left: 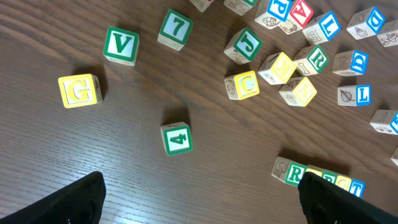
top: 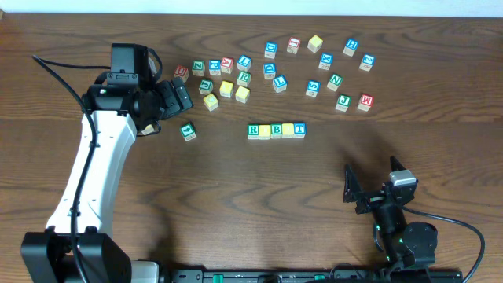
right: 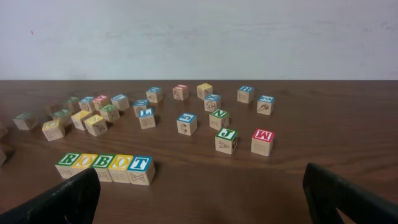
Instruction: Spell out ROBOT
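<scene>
Sitting side by side near the middle of the table (top: 236, 196), the row of five blocks (right: 104, 167) is reading R, O, B, O, T in the right wrist view: a green R, a yellow O, a green B, a yellow O and a blue T, each touching its neighbour. The right gripper (right: 199, 196) is held well up near the table's front edge, well apart from the row, its jaws spread wide and gripping nothing. The left gripper (left: 199, 193) is hovering over the left side of the table, likewise spread wide and carrying nothing. Below it a green 4 block (left: 177, 138) is lying alone, with a yellow G block (left: 79, 90), a green V block (left: 121, 45) and a green 7 block (left: 175, 28) scattered farther off. Loose blocks (top: 279, 82) are lying beyond the row, among them a green J block (right: 226, 140) and a red M block (right: 262, 142) standing just beside each other.
</scene>
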Robot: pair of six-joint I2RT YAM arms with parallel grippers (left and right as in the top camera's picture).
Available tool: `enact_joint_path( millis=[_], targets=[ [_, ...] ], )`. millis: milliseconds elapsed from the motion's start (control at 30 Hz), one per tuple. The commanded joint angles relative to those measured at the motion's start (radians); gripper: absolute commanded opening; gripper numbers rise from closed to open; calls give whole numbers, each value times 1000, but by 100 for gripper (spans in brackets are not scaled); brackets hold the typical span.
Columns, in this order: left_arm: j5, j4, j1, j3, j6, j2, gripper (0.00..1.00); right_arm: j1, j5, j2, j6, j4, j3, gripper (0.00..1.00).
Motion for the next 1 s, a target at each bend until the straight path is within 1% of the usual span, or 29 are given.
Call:
enact_joint_path(
  millis=[0,967],
  targets=[
    [-5,0,0,14,-1,0,98,-2,-13,-4,-5,-2,-1,99],
    [-19,-5,1,10,6,-19,98,-2,-13,-4,-5,-2,-1,99]
  ],
)
